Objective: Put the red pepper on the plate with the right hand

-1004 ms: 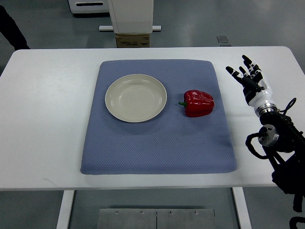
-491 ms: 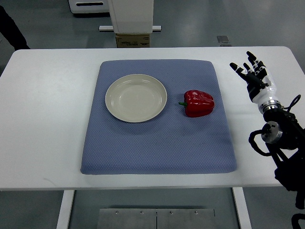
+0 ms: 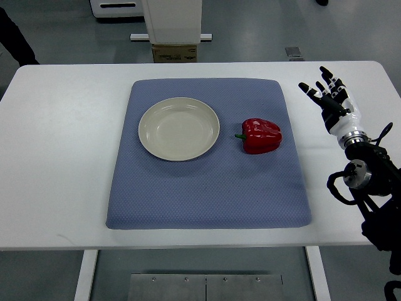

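Observation:
A red pepper (image 3: 261, 135) with a green stem lies on the blue mat (image 3: 207, 188), to the right of an empty cream plate (image 3: 178, 128). My right hand (image 3: 326, 95) hovers over the white table to the right of the mat, well apart from the pepper. Its fingers are spread and hold nothing. The right arm (image 3: 366, 188) comes in from the lower right edge. The left arm does not show.
The white table (image 3: 56, 157) carries the mat in its middle. A white machine base and a cardboard box (image 3: 174, 52) stand just behind the table's far edge. A dark sleeve (image 3: 14, 34) shows at the far left.
My right hand has drifted slightly right and away from me, then back a little left. Its fingers stay spread. The pepper and plate have not moved.

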`<state>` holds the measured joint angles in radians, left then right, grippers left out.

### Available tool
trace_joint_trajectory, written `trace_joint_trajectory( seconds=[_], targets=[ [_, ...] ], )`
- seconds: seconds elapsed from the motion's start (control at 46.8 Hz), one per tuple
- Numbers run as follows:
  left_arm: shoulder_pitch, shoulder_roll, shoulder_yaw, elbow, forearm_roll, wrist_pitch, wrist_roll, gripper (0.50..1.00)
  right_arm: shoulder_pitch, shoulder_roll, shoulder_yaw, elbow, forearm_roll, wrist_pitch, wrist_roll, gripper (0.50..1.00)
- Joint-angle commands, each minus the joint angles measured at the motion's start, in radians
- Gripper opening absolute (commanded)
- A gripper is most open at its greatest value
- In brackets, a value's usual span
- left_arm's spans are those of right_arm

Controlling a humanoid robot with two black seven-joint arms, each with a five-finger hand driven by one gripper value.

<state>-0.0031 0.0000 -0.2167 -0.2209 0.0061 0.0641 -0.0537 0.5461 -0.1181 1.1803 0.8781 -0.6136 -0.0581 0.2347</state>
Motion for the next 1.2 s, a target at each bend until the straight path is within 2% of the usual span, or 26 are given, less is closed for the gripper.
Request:
trace_joint_trajectory(
  seconds=[0.0,0.577,1.174],
  targets=[
    [0.0,0.0,0.0,0.0,0.0,0.0,0.0,1.0,0.0,-0.009,-0.002,-0.001,0.0,0.0,0.0,1.0],
    [0.0,0.0,0.0,0.0,0.0,0.0,0.0,1.0,0.028,-0.066,-0.105,0.009,-0.031,0.0,0.002,0.995],
    [0.0,0.0,-0.001,0.0,0.0,0.0,0.0,1.0,0.084,-0.178,-0.384,0.016,-0.232,0.026,0.068,0.998]
  ],
)
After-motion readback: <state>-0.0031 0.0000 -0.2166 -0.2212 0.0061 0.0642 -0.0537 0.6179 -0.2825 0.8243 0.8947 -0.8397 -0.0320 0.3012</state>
